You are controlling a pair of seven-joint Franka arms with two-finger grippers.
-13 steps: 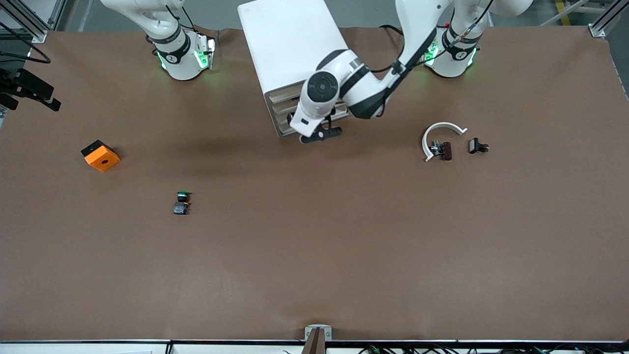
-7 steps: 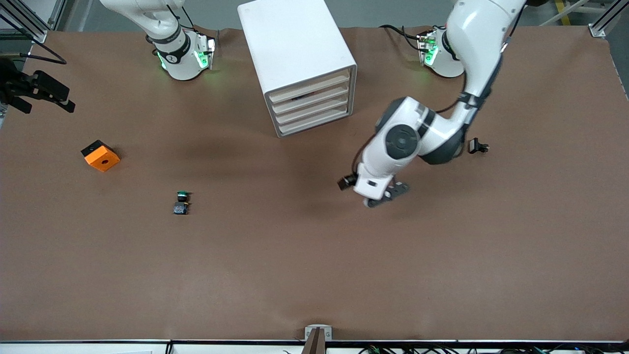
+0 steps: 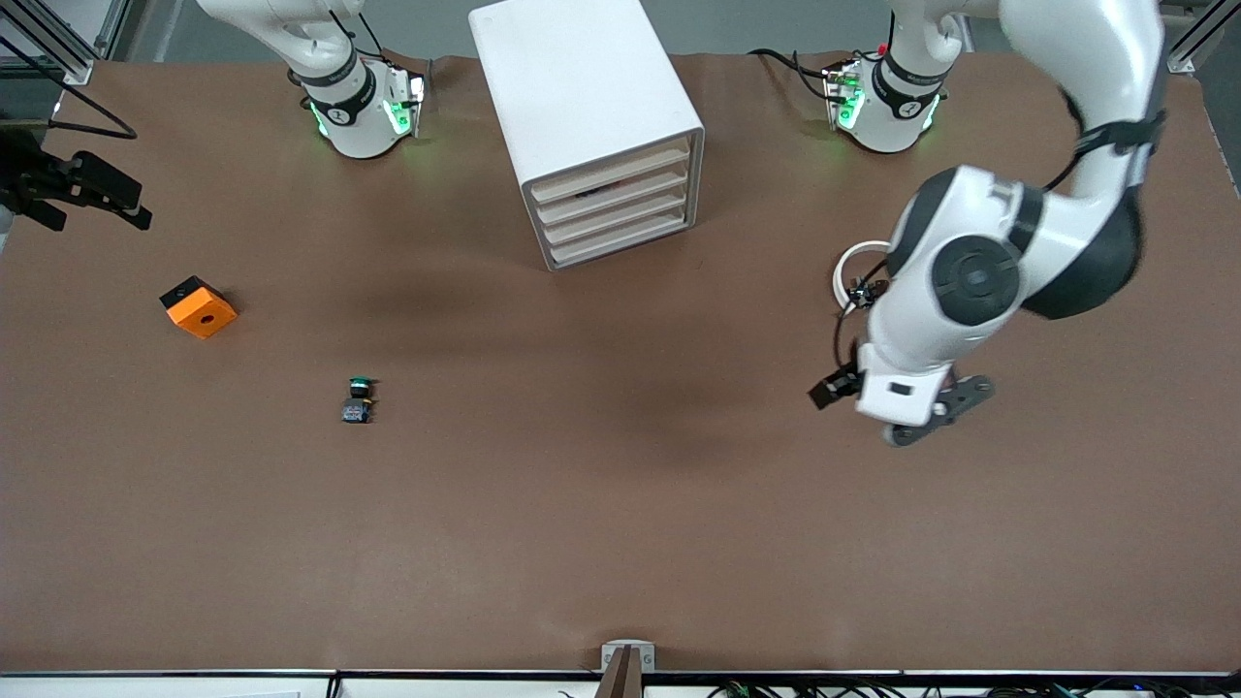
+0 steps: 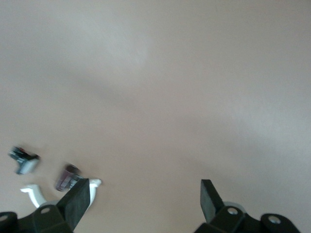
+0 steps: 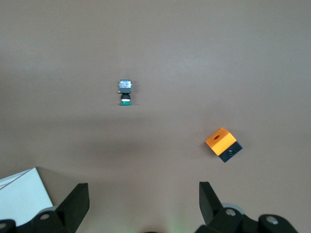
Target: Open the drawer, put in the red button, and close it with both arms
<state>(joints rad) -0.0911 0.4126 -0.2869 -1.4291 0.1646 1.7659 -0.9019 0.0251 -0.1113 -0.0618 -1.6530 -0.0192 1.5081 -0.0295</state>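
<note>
Currently left gripper hangs over bare tabletop toward the left arm's end, fingers spread apart, nothing between them. In the left wrist view a white curved piece, a small dark brown part and a small black-grey part lie just outside one fingertip, none touching it. Front view shows the white curved piece partly hidden under the left arm.

Right gripper waits up by the right arm's end of the table, fingers spread, empty. Well ahead of its fingers lie the green-capped switch and an orange-black block.

White cabinet sits between the arm bases; top drawer is pushed in, flush with the three below. Red button: cannot tell where it is; only the green-capped switch and the block show on that side.
</note>
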